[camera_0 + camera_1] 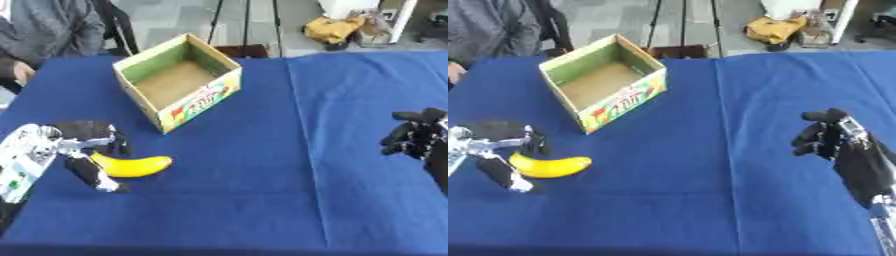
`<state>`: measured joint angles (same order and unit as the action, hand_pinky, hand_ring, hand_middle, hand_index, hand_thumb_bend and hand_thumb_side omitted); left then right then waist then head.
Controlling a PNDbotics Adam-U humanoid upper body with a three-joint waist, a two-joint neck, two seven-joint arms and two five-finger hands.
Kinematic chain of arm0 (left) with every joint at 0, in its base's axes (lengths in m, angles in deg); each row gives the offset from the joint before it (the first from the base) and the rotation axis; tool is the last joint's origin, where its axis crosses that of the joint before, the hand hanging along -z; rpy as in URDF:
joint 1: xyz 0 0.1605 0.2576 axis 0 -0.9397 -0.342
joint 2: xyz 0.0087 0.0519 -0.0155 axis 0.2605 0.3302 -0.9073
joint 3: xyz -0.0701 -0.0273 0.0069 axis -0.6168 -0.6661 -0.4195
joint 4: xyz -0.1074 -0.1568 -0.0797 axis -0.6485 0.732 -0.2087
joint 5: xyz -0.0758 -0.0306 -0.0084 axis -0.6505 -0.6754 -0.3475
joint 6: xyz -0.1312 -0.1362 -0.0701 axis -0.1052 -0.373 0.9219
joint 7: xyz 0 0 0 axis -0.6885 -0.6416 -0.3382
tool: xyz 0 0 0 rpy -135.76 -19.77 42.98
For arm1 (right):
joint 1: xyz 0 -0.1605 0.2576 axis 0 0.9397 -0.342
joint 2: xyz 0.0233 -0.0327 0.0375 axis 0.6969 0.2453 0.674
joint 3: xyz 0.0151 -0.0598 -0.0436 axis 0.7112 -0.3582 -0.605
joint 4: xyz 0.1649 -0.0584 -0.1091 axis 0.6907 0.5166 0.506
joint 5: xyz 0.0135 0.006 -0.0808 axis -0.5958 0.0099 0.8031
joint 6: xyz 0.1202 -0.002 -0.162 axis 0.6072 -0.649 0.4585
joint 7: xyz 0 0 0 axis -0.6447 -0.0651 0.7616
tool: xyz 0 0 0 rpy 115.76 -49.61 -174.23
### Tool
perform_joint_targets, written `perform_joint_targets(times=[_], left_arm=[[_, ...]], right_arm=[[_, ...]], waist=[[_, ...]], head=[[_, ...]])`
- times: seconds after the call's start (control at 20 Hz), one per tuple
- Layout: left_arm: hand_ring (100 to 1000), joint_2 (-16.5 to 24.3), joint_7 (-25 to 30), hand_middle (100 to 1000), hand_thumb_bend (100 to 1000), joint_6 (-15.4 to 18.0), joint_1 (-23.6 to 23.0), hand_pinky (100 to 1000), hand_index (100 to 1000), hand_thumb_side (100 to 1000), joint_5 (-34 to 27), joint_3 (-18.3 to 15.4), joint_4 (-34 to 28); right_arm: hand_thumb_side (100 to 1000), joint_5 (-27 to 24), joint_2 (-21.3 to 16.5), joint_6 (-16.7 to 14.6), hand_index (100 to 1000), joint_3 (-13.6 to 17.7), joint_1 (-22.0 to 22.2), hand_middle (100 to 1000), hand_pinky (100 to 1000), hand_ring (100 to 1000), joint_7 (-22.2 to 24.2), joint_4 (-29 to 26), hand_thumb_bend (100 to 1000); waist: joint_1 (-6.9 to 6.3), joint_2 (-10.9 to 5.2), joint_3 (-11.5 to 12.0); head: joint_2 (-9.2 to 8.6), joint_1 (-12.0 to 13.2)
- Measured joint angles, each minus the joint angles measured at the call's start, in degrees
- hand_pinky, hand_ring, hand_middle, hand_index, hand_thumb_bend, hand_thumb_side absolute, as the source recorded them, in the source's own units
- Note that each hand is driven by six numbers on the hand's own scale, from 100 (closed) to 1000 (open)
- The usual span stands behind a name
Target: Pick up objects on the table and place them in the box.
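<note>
Where the blue-covered worktop [262, 200] fills the view, the following items are recorded. Banana [133, 165]: yellow, curved, laid flat on the cloth at the near left, its left end enclosed by the left hand [83, 150]. Left hand: entered from the left edge, fingers bent down beside and over the fruit's stem end with the thumb set against its near side; the fruit is seen resting on the cloth, not lifted. Box [179, 80]: open-topped cardboard, green inside with a brown floor, a printed red, yellow and green panel on its near wall; it is set askew at the far left of the cloth, well apart from the fruit, and nothing is seen inside it. Right hand [824, 136]: black, held above the right side of the cloth, fingers curled inward on nothing, well apart from box and fruit.
</note>
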<state>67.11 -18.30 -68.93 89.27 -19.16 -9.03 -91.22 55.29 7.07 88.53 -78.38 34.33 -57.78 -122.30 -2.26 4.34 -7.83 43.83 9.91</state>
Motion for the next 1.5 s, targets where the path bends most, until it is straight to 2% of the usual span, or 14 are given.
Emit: perform_joint_targets(times=[0.3, 0.6, 0.8, 0.9, 0.95, 1.05, 1.2, 1.5], left_arm=[[616, -1.28, -1.45, 639, 571, 0.14, 0.78, 628, 755, 543, 2.52, 0.30, 2.42], [605, -2.02, -2.30, 626, 495, 0.58, 1.01, 623, 751, 519, 4.10, 0.36, 4.25], [590, -2.10, -2.63, 611, 419, 0.76, 1.07, 622, 742, 485, 4.26, 0.38, 4.88], [583, -2.15, -2.64, 601, 347, 0.78, 1.11, 619, 731, 464, 4.27, 0.40, 5.10], [575, -2.26, -2.64, 593, 277, 0.78, 1.12, 615, 724, 451, 4.26, 0.40, 5.23], [572, -2.47, -2.65, 589, 243, 0.76, 1.22, 614, 720, 440, 4.13, 0.40, 5.34], [559, -2.53, -2.78, 572, 117, 0.62, 1.22, 608, 699, 392, 3.86, 0.40, 5.36], [553, -2.51, -2.51, 563, 100, 0.33, 1.22, 605, 688, 370, 2.55, 0.35, 5.25]], right_arm=[[883, 0.00, 0.00, 0.00, 787, 0.00, 0.00, 524, 587, 610, 0.00, 0.00, 100], [882, 0.00, 0.00, 0.00, 787, 0.00, -0.01, 524, 587, 610, 0.01, 0.00, 100], [882, 0.00, 0.00, 0.00, 787, 0.00, -0.01, 524, 587, 610, 0.01, 0.00, 100], [882, 0.00, 0.00, 0.00, 787, 0.00, -0.01, 524, 587, 610, 0.01, 0.00, 100], [882, 0.00, 0.00, 0.00, 787, 0.00, -0.01, 524, 587, 610, 0.02, 0.00, 100], [882, 0.00, 0.00, 0.00, 787, 0.00, -0.02, 524, 587, 610, 0.02, 0.00, 100], [883, 0.00, 0.00, 0.00, 787, 0.00, -0.02, 524, 587, 610, 0.02, 0.00, 100], [882, 0.00, 0.00, 0.00, 787, 0.00, -0.02, 524, 587, 610, 0.02, 0.00, 100]], waist=[[0.12, 0.00, -0.01], [0.13, 0.02, -0.02], [0.13, 0.04, -0.02], [0.14, 0.04, -0.03], [0.14, 0.04, -0.04], [0.14, 0.04, -0.10], [0.14, 0.05, -0.15], [0.10, 0.06, -0.24]], head=[[0.00, 0.01], [0.00, 0.02], [0.00, 0.04], [0.00, 0.05], [0.00, 0.06], [0.00, 0.06], [0.00, 0.08], [0.00, 0.09]])
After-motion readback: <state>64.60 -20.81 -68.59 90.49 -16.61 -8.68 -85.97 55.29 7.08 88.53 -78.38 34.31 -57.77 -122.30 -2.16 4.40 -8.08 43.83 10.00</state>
